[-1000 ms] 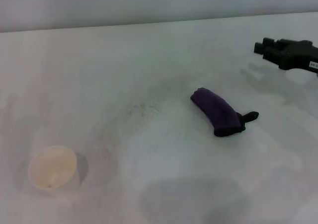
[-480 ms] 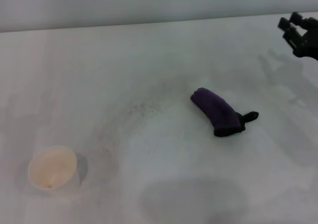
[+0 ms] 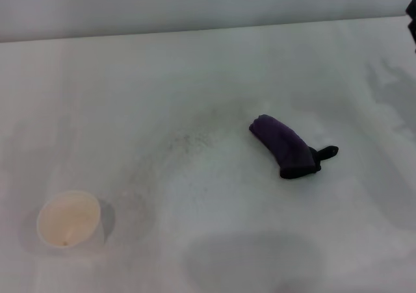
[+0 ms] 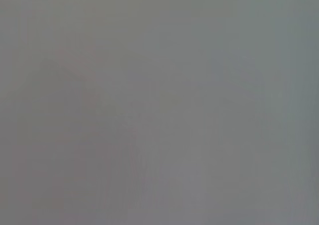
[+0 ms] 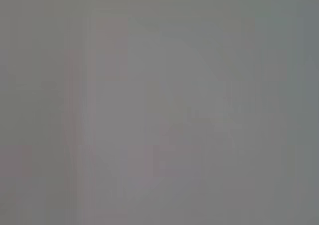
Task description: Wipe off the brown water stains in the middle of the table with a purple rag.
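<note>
The purple rag (image 3: 284, 145) lies folded on the white table (image 3: 214, 72), right of the middle, with its short black tab pointing right. Nothing touches it. The brown water stains are in view as a faint speckled arc (image 3: 185, 140) left of the rag. Only a dark sliver of my right gripper (image 3: 413, 17) shows at the far right edge of the head view, well away from the rag. My left gripper is out of view. Both wrist views are plain grey and show nothing.
A white paper cup (image 3: 68, 218) stands upright at the front left, pale tan inside. The table's far edge meets a grey wall at the back. A broad soft shadow lies on the table at the front centre.
My right gripper has drawn back to the right and away from the table, from beside the rag's far right to almost out of the head view. The rag and cup have not moved.
</note>
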Robot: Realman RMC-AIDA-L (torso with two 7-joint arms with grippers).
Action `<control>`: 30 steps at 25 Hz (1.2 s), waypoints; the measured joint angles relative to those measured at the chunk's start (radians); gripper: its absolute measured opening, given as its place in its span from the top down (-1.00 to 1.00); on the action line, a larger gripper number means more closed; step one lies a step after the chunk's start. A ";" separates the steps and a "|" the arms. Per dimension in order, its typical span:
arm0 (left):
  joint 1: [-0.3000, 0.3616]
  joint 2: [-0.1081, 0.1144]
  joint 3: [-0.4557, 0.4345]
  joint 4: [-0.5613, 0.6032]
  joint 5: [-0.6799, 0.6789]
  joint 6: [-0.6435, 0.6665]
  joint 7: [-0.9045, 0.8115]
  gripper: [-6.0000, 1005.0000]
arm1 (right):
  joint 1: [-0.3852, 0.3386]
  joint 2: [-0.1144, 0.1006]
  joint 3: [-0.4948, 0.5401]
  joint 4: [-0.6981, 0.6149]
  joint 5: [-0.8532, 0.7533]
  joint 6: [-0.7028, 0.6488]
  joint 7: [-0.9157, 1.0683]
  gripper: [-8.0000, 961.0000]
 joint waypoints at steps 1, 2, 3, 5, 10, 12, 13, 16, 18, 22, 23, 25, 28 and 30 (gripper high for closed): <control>0.000 0.000 0.000 -0.001 -0.004 0.000 -0.003 -0.74 | -0.001 0.000 0.007 0.001 0.003 0.002 -0.003 0.28; 0.000 0.000 0.000 -0.001 -0.009 0.000 -0.005 -0.74 | -0.003 0.000 0.013 0.002 0.005 0.004 -0.004 0.28; 0.000 0.000 0.000 -0.002 -0.012 0.000 -0.006 -0.74 | -0.006 0.000 0.017 0.002 0.006 0.005 -0.004 0.28; 0.001 0.000 0.000 -0.002 -0.015 0.001 -0.007 -0.74 | -0.009 0.001 0.028 0.007 0.008 0.007 -0.005 0.28; 0.004 0.000 0.002 -0.002 -0.012 0.005 -0.025 -0.74 | -0.017 0.001 0.085 0.034 0.016 0.010 -0.017 -0.11; 0.007 0.000 0.003 -0.002 -0.010 0.012 -0.030 -0.74 | -0.018 0.001 0.093 0.040 0.017 0.016 -0.033 -0.31; 0.008 0.000 0.003 -0.002 -0.010 0.016 -0.030 -0.74 | -0.019 0.001 0.094 0.041 0.018 0.022 -0.040 -0.40; 0.010 0.000 0.004 -0.002 -0.009 0.024 -0.030 -0.74 | -0.021 0.001 0.094 0.043 0.018 0.038 -0.066 -0.60; 0.010 0.000 0.005 -0.002 -0.007 0.026 -0.030 -0.74 | -0.021 0.001 0.095 0.043 0.018 0.045 -0.083 -0.61; 0.011 0.000 0.006 -0.003 -0.003 0.027 -0.038 -0.74 | -0.021 0.001 0.096 0.043 0.018 0.046 -0.106 -0.62; 0.011 0.000 0.007 -0.006 0.002 0.027 -0.042 -0.74 | -0.021 0.001 0.096 0.042 0.018 0.046 -0.109 -0.62; 0.010 0.000 0.007 -0.011 0.012 0.028 -0.044 -0.74 | -0.021 0.001 0.097 0.042 0.018 0.042 -0.112 -0.62; 0.010 0.000 0.008 -0.015 0.016 0.030 -0.044 -0.74 | -0.021 0.001 0.102 0.041 0.018 0.041 -0.113 -0.63; 0.011 0.000 0.008 -0.026 0.016 0.034 -0.044 -0.74 | -0.021 0.001 0.106 0.040 0.018 0.041 -0.113 -0.63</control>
